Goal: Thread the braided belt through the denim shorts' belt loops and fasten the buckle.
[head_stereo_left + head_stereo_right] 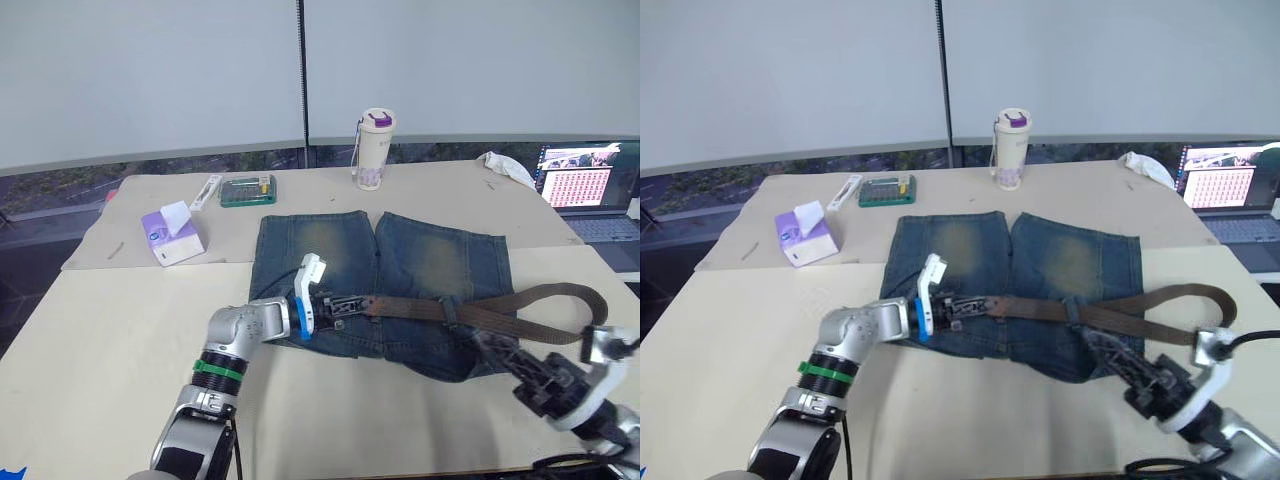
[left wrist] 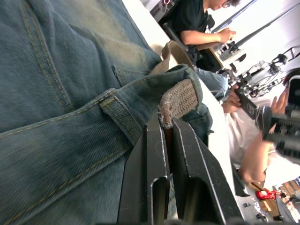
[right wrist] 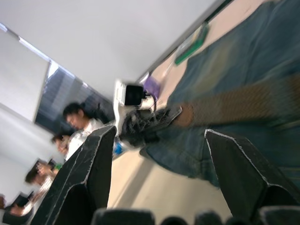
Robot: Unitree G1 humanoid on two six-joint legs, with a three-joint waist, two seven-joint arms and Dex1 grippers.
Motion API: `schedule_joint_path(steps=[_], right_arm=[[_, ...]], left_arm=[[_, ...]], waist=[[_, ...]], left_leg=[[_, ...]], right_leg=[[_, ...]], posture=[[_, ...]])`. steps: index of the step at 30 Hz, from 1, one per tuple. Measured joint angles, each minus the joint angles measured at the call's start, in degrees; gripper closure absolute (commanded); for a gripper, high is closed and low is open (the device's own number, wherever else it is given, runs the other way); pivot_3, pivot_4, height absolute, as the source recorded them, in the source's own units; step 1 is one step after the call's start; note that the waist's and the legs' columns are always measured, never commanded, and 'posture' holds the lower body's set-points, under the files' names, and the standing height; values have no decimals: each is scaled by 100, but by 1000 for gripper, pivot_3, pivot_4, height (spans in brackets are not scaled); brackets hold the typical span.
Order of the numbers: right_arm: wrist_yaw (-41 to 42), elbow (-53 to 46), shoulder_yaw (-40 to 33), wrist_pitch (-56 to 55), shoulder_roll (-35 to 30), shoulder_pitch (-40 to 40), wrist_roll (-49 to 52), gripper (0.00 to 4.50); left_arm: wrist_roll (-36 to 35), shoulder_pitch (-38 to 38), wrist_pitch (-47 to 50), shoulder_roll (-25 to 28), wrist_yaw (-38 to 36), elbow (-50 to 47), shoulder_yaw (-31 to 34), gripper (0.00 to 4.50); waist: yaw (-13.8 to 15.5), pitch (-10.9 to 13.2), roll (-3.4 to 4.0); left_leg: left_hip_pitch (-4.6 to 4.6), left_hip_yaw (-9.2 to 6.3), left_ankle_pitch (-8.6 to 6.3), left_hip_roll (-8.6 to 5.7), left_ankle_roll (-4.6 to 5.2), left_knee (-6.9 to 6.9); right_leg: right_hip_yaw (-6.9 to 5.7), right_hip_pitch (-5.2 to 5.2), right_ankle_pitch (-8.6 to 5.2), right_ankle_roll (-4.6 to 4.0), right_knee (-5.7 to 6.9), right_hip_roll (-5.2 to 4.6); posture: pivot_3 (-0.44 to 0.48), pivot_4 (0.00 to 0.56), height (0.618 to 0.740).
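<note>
The denim shorts [image 1: 400,270] lie flat on the table, waistband towards me. Along the waistband runs the braided belt [image 1: 420,308], which curls into a loop off the shorts' right side [image 1: 585,298]. My left gripper [image 1: 360,305] is shut on the belt's frayed end [image 2: 165,117] at the waistband's left part, just past a belt loop [image 2: 121,117]. At the shorts' near right corner my right gripper [image 1: 487,347] is open, nothing between its fingers [image 3: 89,173], and it points along the belt [image 3: 243,103]. The buckle is hidden.
At the back of the table stand a purple tissue box [image 1: 172,238], a green box [image 1: 248,190], a lidded tumbler [image 1: 375,148] and a white cloth [image 1: 510,168]. A laptop [image 1: 585,190] sits far right. People [image 2: 201,23] sit off to the sides.
</note>
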Motion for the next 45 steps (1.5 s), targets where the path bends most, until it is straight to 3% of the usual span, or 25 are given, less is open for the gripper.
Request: schedule_joint_path(steps=[6, 13, 16, 20, 21, 23, 26, 33, 39, 45], right_arm=[[-1134, -114, 1643, -96, 983, -775, -894, 1118], [-1501, 336, 1724, -771, 1619, -1396, -1312, 1118], [-1499, 341, 1720, -850, 1611, -1459, -1310, 1878], [-1499, 356, 1720, -850, 1575, -1458, -1282, 3221], [-1498, 355, 1723, -850, 1556, -1455, -1248, 3773], [-1496, 354, 1726, -849, 1530, -1451, -1210, 4335], [-1489, 350, 1738, -850, 1510, -1430, -1207, 4422], [-1471, 357, 1683, -907, 1323, -1318, -1451, 4500], [-1954, 690, 1009, -893, 1215, -1191, -1197, 4500], [-2189, 871, 854, -793, 1081, -1148, -1070, 4500]], left_arm=[[-577, 112, 552, 302, -396, -233, 365, 4500], [-907, 167, 832, 334, -407, -348, 575, 4500], [-914, 204, 836, 308, -404, -414, 564, 4500], [-916, 252, 837, 277, -393, -433, 555, 4500], [-916, 252, 835, 275, -391, -433, 554, 4500], [-902, 254, 810, 277, -382, -433, 544, 4500], [-831, 296, 660, 304, -408, -445, 452, 4500], [-266, 550, -49, 527, -681, -612, -128, 2069], [301, 670, -935, 759, -936, -628, -417, 49], [447, 754, -1472, 753, -1195, -634, -472, 49]], waist=[[8, -12, 11], [5, -23, 3], [0, -23, 4], [-5, -23, 4], [-6, -23, 4], [-7, -23, 4], [-8, -23, 4], [-1, -25, 7], [7, -25, 7], [6, -25, 8]], left_leg=[[-4, -11, 7, -5, -15, -3], [0, -17, 8, -20, -15, -5], [2, -19, 10, -20, -18, -6], [2, -20, 9, -20, -18, -6], [1, -20, 9, -20, -17, -6], [2, -20, 9, -20, -17, -6], [2, -20, 9, -20, -17, -7], [1, -20, 9, -21, -17, -8], [-1, -19, 8, -17, -15, -11], [-1, -18, 6, -14, -11, -11]], right_leg=[[-4, -18, 1, -2, 6, -2], [-5, -19, 2, -2, 7, -3], [-5, -19, 2, -3, 8, -2], [-5, -19, 2, -3, 8, -2], [-5, -19, 2, -3, 8, -2], [-5, -18, 2, -3, 8, -2], [-4, -18, 2, -3, 8, -2], [-4, -16, 2, -3, 5, -3], [-1, -15, 2, -4, 2, -6], [-3, -11, 2, -4, 1, -6]], posture=[[0, 150, 740], [0, 150, 740], [0, 150, 740], [0, 150, 740], [0, 150, 740], [0, 150, 740], [0, 150, 740], [0, 150, 740], [0, 150, 740], [0, 150, 740]])
